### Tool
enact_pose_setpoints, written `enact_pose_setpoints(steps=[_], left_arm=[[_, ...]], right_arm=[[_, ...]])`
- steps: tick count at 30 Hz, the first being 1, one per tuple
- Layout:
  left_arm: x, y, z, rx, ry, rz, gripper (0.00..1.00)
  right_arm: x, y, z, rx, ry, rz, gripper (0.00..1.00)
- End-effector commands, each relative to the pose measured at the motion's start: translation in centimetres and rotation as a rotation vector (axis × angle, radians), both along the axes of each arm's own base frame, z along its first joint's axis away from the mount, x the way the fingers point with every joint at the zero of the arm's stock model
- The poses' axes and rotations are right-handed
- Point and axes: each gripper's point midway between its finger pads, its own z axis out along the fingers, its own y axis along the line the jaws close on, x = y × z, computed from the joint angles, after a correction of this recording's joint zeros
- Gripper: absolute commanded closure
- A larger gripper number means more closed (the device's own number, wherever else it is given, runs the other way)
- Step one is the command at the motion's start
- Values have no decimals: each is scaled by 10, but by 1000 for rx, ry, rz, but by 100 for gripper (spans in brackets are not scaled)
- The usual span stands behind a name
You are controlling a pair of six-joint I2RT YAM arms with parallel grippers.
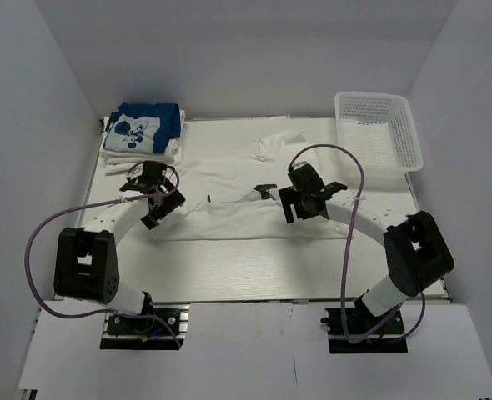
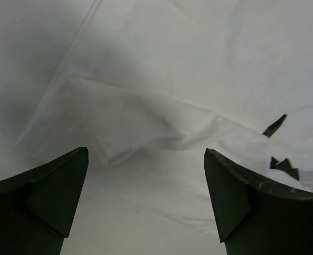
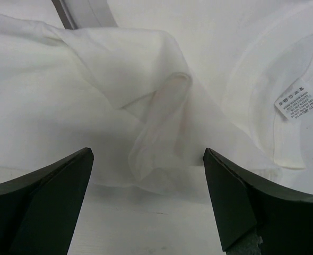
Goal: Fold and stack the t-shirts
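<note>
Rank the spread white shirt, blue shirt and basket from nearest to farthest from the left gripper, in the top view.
1. Spread white shirt, directly under the left gripper.
2. Blue shirt, just beyond it at the far left.
3. Basket, across the table in the far right corner.

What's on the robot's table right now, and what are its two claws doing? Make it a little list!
spread shirt: white t-shirt, rumpled, lying across the middle of the table
stack: blue shirt on top of folded white shirts, far left corner
basket: white mesh basket, far right corner
left gripper: open, above the spread shirt's left part, holding nothing
right gripper: open, above a bunched fold on its right part, holding nothing
</note>
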Motion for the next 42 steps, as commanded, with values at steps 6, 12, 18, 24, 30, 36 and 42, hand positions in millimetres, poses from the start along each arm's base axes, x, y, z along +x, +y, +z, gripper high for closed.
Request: enact_pose_setpoints(steps=[6,12,18,24,30,36,42], left_arm=[[-3,-10,-19,-31,50,-57,0],[-5,-7,-37,-25,100,-47,0],[-11,7,-55,35,170,-13,0],[-15,14,-63,71,220,-1,0],[-14,18,-57,92,207,9,0],[-2,8,-45,42,138,-8,0],[13,-11,-34,-49,64,-59,0]], right_arm=[[45,-34,-6,-304,-151,-171,10],[67,-64,-2,-516,-191,-334,10],[97,-56,25,-503,-264,-347,10],[120,-81,39,-585,-307,-380,10],[164,-85,62,-528,-366,-287,10],[160,-55,83,-351,-368,-167,10],[89,14,45,114,-196,61,10]])
